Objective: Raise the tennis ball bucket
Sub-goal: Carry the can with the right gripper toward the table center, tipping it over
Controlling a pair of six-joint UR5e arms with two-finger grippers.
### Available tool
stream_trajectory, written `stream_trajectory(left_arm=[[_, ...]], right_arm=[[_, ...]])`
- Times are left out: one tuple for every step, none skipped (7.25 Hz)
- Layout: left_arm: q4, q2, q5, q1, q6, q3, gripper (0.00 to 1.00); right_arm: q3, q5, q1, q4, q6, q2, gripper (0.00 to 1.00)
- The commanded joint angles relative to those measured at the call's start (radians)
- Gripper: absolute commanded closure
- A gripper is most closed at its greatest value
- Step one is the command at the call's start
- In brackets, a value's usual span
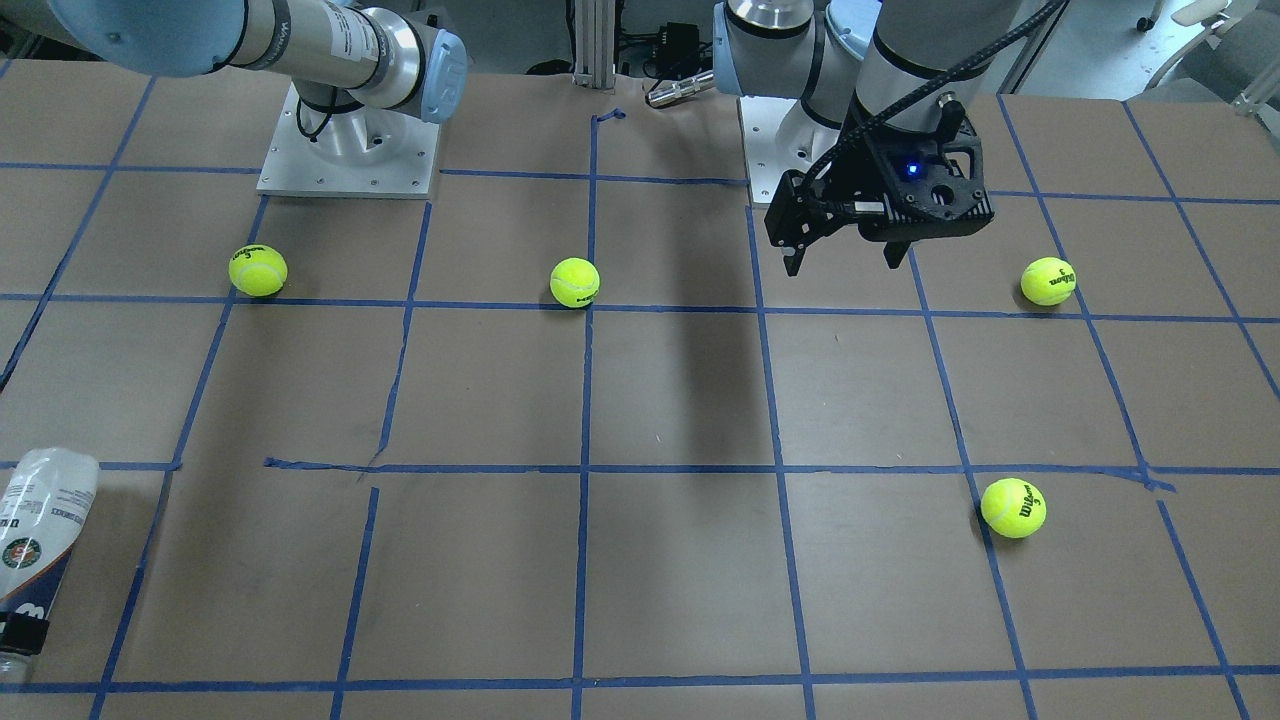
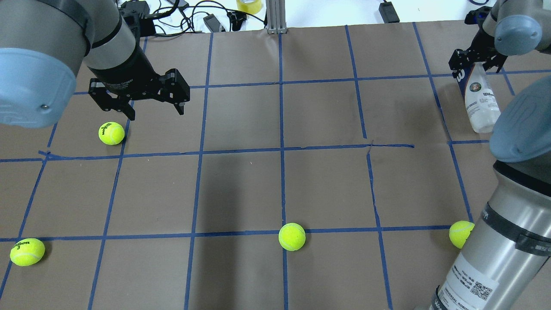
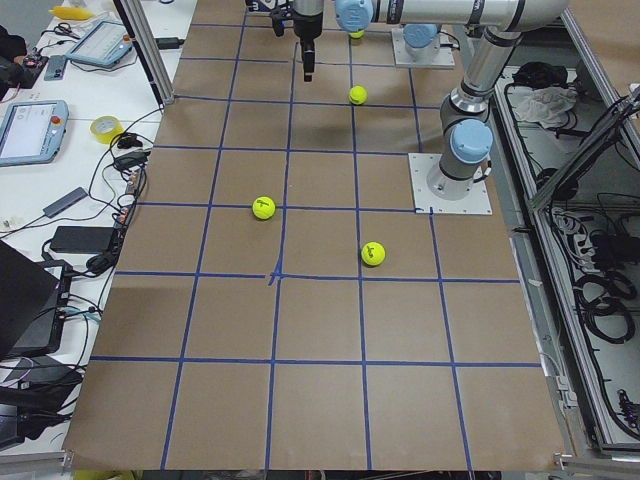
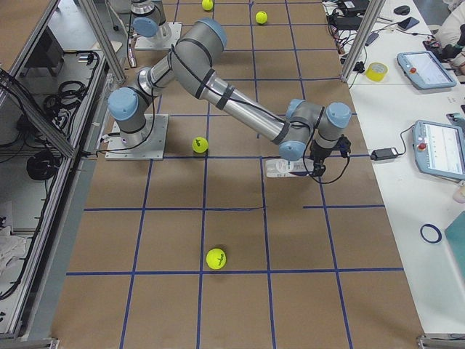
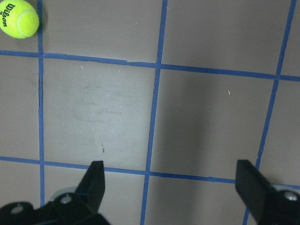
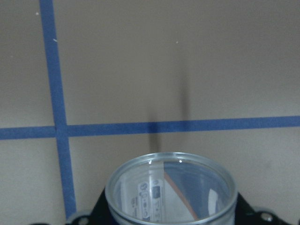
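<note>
The tennis ball bucket point(image 2: 482, 103) is a clear plastic can with a white and navy Wilson label. It lies lengthwise at the far right of the table, and at the bottom left of the front view point(image 1: 40, 510). My right gripper point(image 2: 471, 68) is closing on its navy-labelled end. In the right wrist view the can's open round mouth point(image 6: 168, 187) sits between the black fingers point(image 6: 101, 211). I cannot tell whether the can is clear of the table. My left gripper point(image 2: 155, 113) is open and empty, hovering above the table near one tennis ball point(image 2: 111, 133).
Three other yellow-green tennis balls lie on the brown, blue-taped table: front left point(image 2: 27, 252), front middle point(image 2: 292, 236) and by my right arm's base point(image 2: 460, 234). Cables and a tape roll point(image 2: 249, 5) lie beyond the far edge.
</note>
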Motion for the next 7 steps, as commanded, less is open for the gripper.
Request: stream_trajectory(left_arm=[[0.010,0.039,-0.001,-0.002,0.001,0.011,0.00],[0.011,0.051,-0.007,-0.007,0.000,0.028,0.00],[0.010,0.053,-0.007,-0.007,0.000,0.034,0.00],[0.010,0.055,-0.007,-0.008,0.000,0.034,0.00],[0.010,0.058,-0.009,-0.013,-0.005,0.037,0.00],[0.010,0.062,-0.009,-0.013,-0.003,0.033,0.00],[0.010,0.049,-0.009,-0.013,-0.006,0.022,0.00]], right_arm=[[0.001,0.029,0.069,0.072,-0.001,-0.067,0.60],[0.003,0.033,0.123,0.147,-0.007,-0.108,0.67],[0.018,0.086,0.185,0.153,-0.026,-0.145,0.68],[0.058,0.093,0.253,0.154,-0.056,-0.178,0.70],[0.084,0.099,0.314,0.137,-0.123,-0.180,0.73],[0.084,0.142,0.356,0.134,-0.211,-0.180,0.74],[0.090,0.173,0.393,0.132,-0.306,-0.179,0.75]])
